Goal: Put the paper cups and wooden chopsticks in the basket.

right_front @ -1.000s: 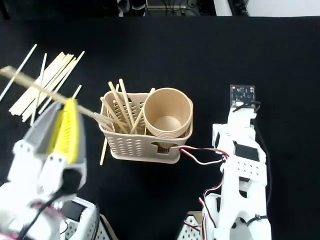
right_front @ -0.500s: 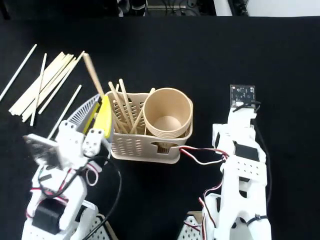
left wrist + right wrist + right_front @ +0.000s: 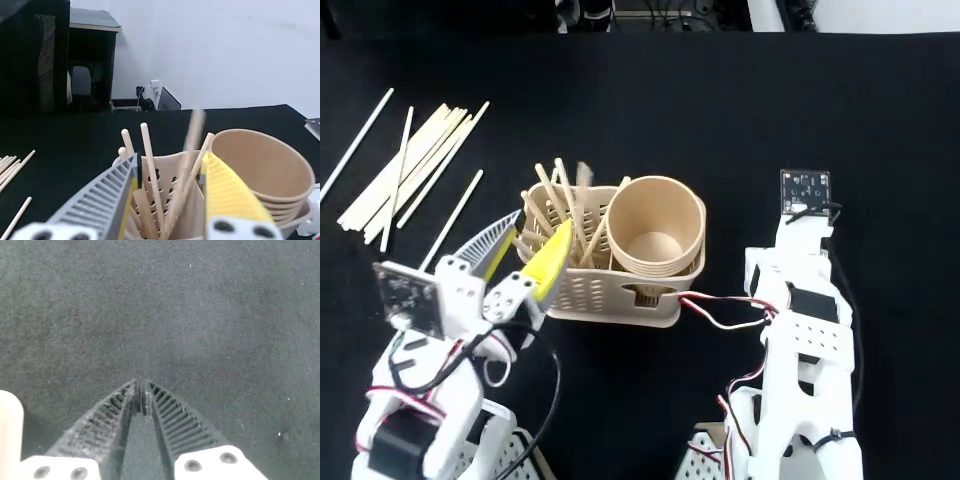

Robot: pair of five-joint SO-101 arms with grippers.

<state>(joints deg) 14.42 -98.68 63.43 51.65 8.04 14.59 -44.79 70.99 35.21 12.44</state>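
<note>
Over the black table (image 3: 770, 100), the left gripper (image 3: 542, 222) hangs at the near left corner of the basket (image 3: 605, 295), jaws spread and released, the yellow finger over the rim and the grey finger outside the wall. In the left wrist view the left gripper (image 3: 170, 160) frames a blurred chopstick (image 3: 194, 131), which stands between the fingers and touches neither. A strip of dark cloth separates the basket from the right arm (image 3: 805, 320), and a red-and-white cable (image 3: 720, 312) crosses it to the basket's near right corner. The right gripper (image 3: 140, 386) is clenched on nothing, its tips pressed together above the cloth. The loose chopsticks (image 3: 410, 170) lie fanned well apart toward the far left edge, and one single stick (image 3: 452, 220) lies just beside the grey finger. Inside the basket, the paper cups (image 3: 655, 240) sit nested and upright in the right compartment. The left compartment holds a bundle of upright chopsticks (image 3: 558, 205) leaning at different angles.
</note>
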